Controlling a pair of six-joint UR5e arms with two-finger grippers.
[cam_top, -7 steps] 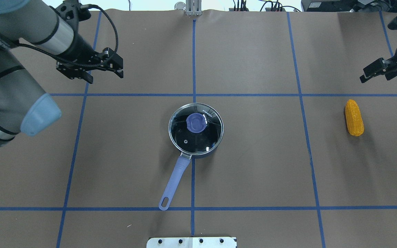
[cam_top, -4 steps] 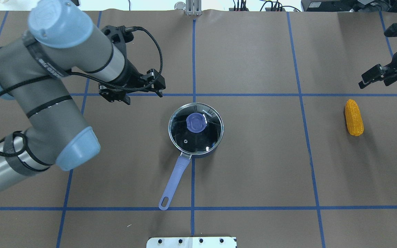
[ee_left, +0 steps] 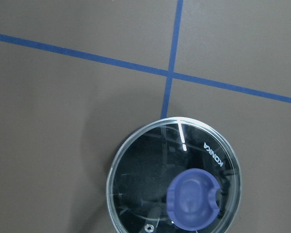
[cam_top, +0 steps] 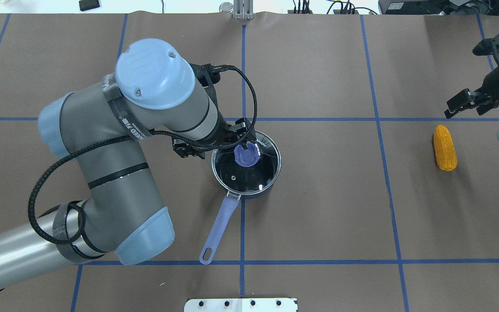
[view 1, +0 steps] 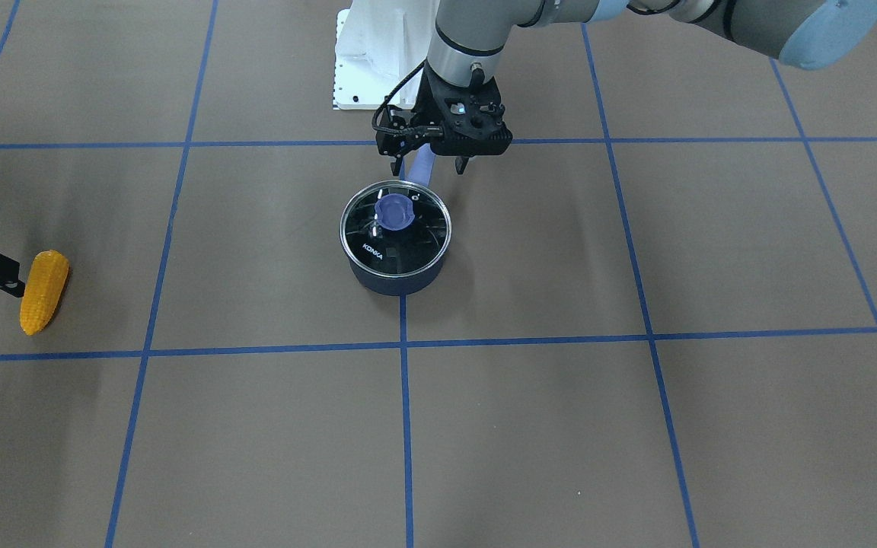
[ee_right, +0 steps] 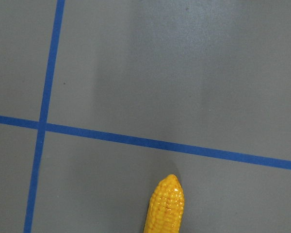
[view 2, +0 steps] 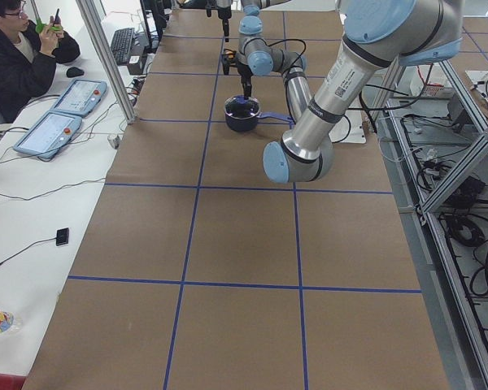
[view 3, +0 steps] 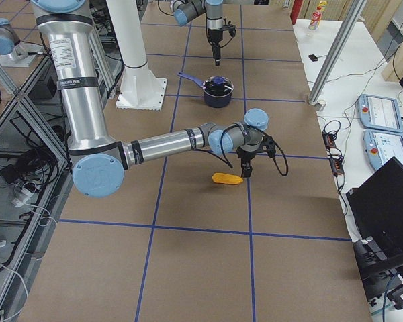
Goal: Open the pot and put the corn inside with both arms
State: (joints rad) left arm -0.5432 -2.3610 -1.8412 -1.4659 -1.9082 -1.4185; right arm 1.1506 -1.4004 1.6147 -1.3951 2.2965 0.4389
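A dark blue pot (cam_top: 271, 184) with a glass lid (cam_top: 249, 175), a purple knob (cam_top: 247, 154) and a long purple handle (cam_top: 219, 227) stands at the table's middle, closed. My left gripper (cam_top: 223, 145) is open and hovers over the lid's far-left edge, beside the knob; it also shows in the front view (view 1: 427, 166). The orange-yellow corn (cam_top: 445, 147) lies far right on the table. My right gripper (cam_top: 464, 112) is open and empty, just beyond the corn's far tip. The left wrist view shows the lid (ee_left: 136, 179) below; the right wrist view shows the corn's tip (ee_right: 166, 206).
Blue tape lines cross the brown table cover. The white robot base plate (cam_top: 241, 304) sits at the near edge. An operator (view 2: 16, 49) sits at a side desk with tablets and cables.
My left arm has swung right from the far left of the table to over the pot lid. My right gripper has shifted slightly left, nearer the corn. Pot and corn have not moved.
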